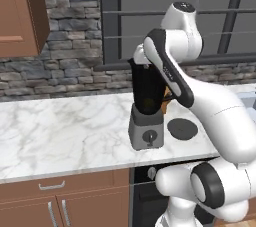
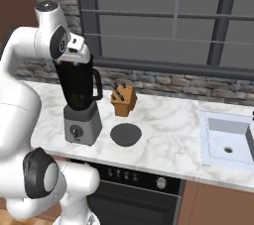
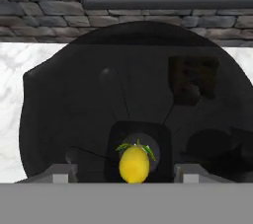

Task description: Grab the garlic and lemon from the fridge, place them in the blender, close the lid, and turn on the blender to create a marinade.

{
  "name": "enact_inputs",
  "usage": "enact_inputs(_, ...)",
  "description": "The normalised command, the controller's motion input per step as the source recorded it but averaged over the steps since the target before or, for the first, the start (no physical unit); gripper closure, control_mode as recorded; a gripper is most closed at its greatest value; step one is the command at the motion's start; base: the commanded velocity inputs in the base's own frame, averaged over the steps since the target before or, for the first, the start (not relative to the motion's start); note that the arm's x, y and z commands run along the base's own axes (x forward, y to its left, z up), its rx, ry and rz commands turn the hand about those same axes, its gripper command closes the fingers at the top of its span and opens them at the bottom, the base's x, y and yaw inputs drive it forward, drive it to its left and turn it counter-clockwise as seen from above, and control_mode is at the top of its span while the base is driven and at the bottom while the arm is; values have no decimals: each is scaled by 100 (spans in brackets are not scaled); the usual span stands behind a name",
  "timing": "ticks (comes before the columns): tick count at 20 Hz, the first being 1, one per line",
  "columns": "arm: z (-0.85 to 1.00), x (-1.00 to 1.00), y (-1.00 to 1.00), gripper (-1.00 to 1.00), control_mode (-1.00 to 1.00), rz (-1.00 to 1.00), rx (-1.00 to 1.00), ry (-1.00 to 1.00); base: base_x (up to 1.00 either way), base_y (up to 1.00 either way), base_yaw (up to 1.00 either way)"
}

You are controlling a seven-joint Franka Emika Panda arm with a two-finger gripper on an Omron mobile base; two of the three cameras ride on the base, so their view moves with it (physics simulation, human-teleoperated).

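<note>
The fingers (image 3: 126,172) stand apart over the open blender (image 1: 146,102), gripping nothing; the lemon (image 3: 134,164) lies inside the jar. The lid (image 2: 126,134) rests on the table (image 1: 60,131) beside it.

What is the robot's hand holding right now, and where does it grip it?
Nothing: the lemon lies loose at the bottom of the blender, below the open gripper.

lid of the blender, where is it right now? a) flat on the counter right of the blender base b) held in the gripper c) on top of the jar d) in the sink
a: the lid lies flat on the marble counter just right of the blender, in front of the knife block, while the jar top is open under the gripper.
</note>
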Motion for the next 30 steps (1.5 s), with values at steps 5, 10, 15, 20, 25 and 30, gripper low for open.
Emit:
enact_inputs(5,41,-65,-2,-100,-100,0,0,-18,0,0,0)
enact_inputs(10,18,-100,-16,-100,-100,-1,3,-28,0,0,0)
enact_inputs(15,-22,-100,-32,-100,-100,-7,5,-18,0,0,0)
enact_inputs(20,-48,-100,-39,-100,-100,-7,0,-8,0,0,0)
enact_inputs(25,-26,-93,-4,-100,-100,-9,0,5,0,0,0)
enact_inputs(30,-19,-22,7,-100,-100,-5,0,27,0,0,0)
